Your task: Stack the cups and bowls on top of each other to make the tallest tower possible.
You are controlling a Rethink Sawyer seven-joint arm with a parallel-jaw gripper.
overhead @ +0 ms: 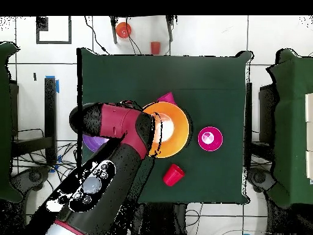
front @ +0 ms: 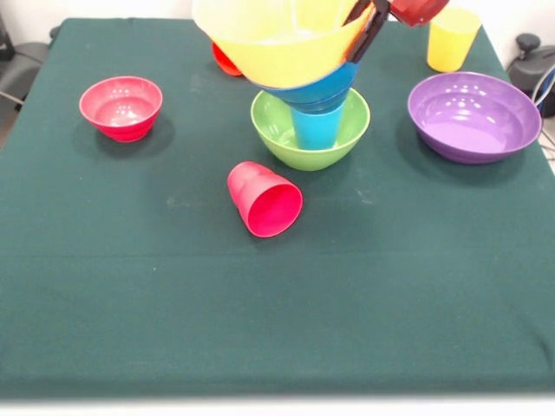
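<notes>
- Four pieces in the tower: green bowl [front: 310, 132] on the cloth [front: 277, 295], light blue cup [front: 316, 126] upright inside it, blue bowl [front: 323, 90] over the cup, orange-yellow bowl [front: 276, 45] on top, tilted, its top cut off by the front view's upper edge.
- Gripper [front: 375, 24] at the right rim of the orange-yellow bowl in the front view; dark fingers against the bowl's wall, but cannot tell how far apart, nor whether clamped on the rim.
- From overhead, arm [overhead: 116, 131] across the bowl's left edge, covering most of the purple bowl [overhead: 93, 144].
- Red cup [front: 264, 199] on its side just in front of the green bowl, mouth toward the camera, not touching it.
- Small red bowl [front: 121, 107] upright, well apart at the left of the front view.
- Purple bowl upright at the right, near the green bowl; yellow cup [front: 451, 39] upright behind it.
- Second red piece [front: 225, 61] partly hidden behind the orange-yellow bowl; kind not clear.
- No brand, label or writing legible anywhere.
</notes>
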